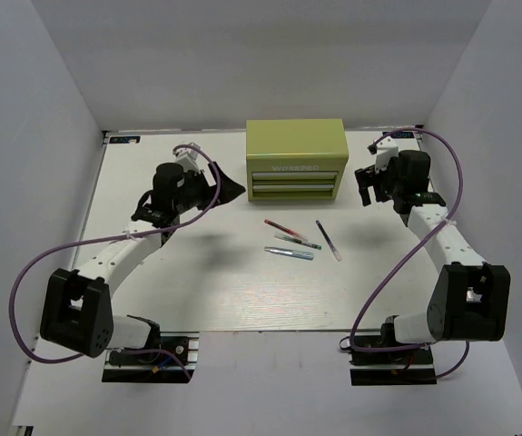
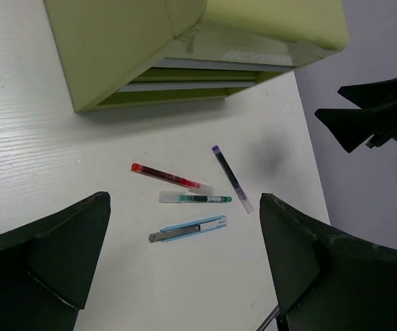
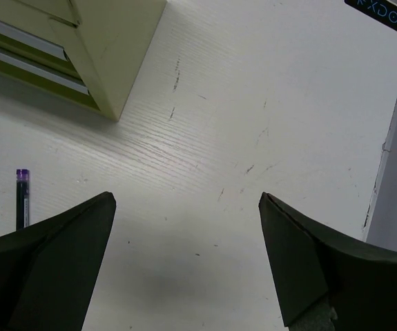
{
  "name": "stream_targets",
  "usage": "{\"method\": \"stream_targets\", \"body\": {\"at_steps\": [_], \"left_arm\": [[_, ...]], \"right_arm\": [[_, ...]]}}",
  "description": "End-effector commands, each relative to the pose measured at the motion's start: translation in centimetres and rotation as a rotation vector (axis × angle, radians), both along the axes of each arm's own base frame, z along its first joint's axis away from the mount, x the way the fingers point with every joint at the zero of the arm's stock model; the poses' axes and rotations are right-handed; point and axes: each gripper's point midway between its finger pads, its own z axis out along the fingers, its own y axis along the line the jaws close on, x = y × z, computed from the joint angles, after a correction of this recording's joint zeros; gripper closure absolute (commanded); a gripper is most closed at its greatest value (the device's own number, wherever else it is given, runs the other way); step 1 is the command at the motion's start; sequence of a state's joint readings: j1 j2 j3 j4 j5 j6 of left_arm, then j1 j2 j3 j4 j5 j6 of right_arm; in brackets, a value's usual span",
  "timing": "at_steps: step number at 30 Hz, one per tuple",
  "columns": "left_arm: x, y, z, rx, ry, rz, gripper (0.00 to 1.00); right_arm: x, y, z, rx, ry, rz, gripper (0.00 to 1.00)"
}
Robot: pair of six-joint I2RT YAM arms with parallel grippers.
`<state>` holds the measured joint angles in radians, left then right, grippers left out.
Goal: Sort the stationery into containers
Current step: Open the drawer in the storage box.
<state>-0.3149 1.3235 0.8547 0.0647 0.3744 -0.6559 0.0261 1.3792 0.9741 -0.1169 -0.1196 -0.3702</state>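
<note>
Nearest of the stationery, on the table (image 1: 197, 291) in front of the chest (image 1: 297, 145), lies the pale blue-silver utility knife. Just beyond it toward the chest come the teal-green pen (image 1: 297, 242) and the red pen (image 1: 279, 225), whose tip ends just beside the teal one. The purple pen (image 1: 328, 240) with its clear end lies slanted apart, toward the chest's right side. Farther on, the left gripper (image 1: 227, 187) hangs off the chest's left front corner and the right gripper (image 1: 364, 186) off its right side, each with fingers spread wide and nothing between them. At the back, the upper drawer (image 1: 297, 182) and lower drawer (image 1: 297, 193) both look pushed shut, so nothing is sorted yet. The sensible first move, I judge, is to hook a silver handle strip (image 2: 212, 64) and draw that drawer straight out, stopping short of the pens. Then take the purple pen, which lies clear, closing across its barrel at mid-length, low against the table. The red and teal pair call for care, lest a finger nudge the neighbour.
</note>
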Motion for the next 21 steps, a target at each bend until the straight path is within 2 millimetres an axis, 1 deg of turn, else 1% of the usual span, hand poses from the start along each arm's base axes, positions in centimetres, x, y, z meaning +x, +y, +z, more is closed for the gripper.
{"method": "stream_targets", "body": {"at_steps": [1, 2, 3, 5, 6, 7, 8, 9, 10, 11, 12, 13, 14, 15, 16, 17, 18, 19, 20, 21], "left_arm": [[0.9, -1.3, 2.3, -0.022, -0.058, -0.002, 0.01], [0.6, -1.8, 2.3, -0.023, -0.058, -0.014, 0.01], [1.0, -1.7, 2.3, -0.018, -0.058, -0.001, 0.01], [1.1, -2.4, 2.4, -0.018, -0.056, 0.002, 0.01], [1.4, -2.3, 2.1, -0.014, -0.057, 0.015, 0.01], [1.4, -2.6, 2.5, -0.021, -0.061, 0.017, 0.01], [1.4, -3.0, 2.2, -0.023, -0.047, 0.019, 0.01], [1.8, -2.8, 2.8, -0.026, -0.067, 0.038, 0.01], [1.8, -3.3, 2.7, -0.032, -0.063, 0.037, 0.01], [1.9, -3.6, 3.2, -0.051, -0.073, 0.043, 0.01], [2.4, -3.5, 3.1, -0.056, -0.074, 0.065, 0.01], [2.3, -3.9, 3.4, -0.068, -0.080, 0.066, 0.01], [2.6, -3.9, 3.2, -0.088, -0.074, 0.082, 0.05], [2.6, -4.3, 3.6, -0.101, -0.082, 0.085, 0.08], [2.7, -4.9, 2.8, -0.103, -0.065, 0.078, 0.13], [3.1, -5.0, 3.0, -0.119, -0.073, 0.089, 0.18], [3.1, -5.6, 2.8, -0.138, -0.059, 0.085, 0.36], [3.1, -6.3, 3.1, -0.153, -0.062, 0.074, 0.43], [3.6, -6.5, 2.0, -0.153, -0.044, 0.086, 0.47], [3.5, -7.2, 1.8, -0.166, -0.024, 0.079, 0.49]], "right_arm": [[0.1, 0.6, 1.8, 0.016, -0.046, 0.032, 0.10], [0.1, 0.5, 2.0, 0.020, -0.053, 0.035, 0.10], [0.0, 1.0, 2.2, 0.025, -0.059, 0.065, 0.10], [-0.4, 1.2, 2.1, -0.002, -0.060, 0.108, 0.10], [-0.8, 2.1, 2.4, 0.005, -0.068, 0.178, 0.10], [-1.2, 2.6, 2.3, 0.003, -0.062, 0.220, 0.10], [-1.9, 3.2, 2.2, -0.025, -0.053, 0.307, 0.10], [-2.4, 3.8, 2.3, -0.017, -0.054, 0.346, 0.10], [-2.6, 4.5, 2.5, -0.001, -0.057, 0.389, 0.10], [-3.0, 4.8, 2.8, 0.005, -0.049, 0.408, 0.10], [-3.1, 5.3, 3.2, 0.013, -0.060, 0.435, 0.10], [-3.2, 5.6, 3.2, 0.020, -0.060, 0.454, 0.10], [-3.4, 5.8, 3.9, 0.015, -0.081, 0.471, 0.11], [-3.4, 5.9, 4.0, 0.005, -0.094, 0.492, 0.14], [-3.8, 6.6, 4.5, 0.015, -0.116, 0.544, 0.21], [-4.0, 6.9, 5.1, 0.012, -0.141, 0.567, 0.30], [-4.2, 7.4, 5.6, 0.004, -0.171, 0.615, 0.42], [-4.4, 8.1, 6.2, 0.010, -0.198, 0.656, 0.67], [-4.5, 8.4, 6.3, 0.008, -0.212, 0.674, 0.71], [-4.5, 8.6, 6.8, 0.002, -0.237, 0.695, 0.71]]}}
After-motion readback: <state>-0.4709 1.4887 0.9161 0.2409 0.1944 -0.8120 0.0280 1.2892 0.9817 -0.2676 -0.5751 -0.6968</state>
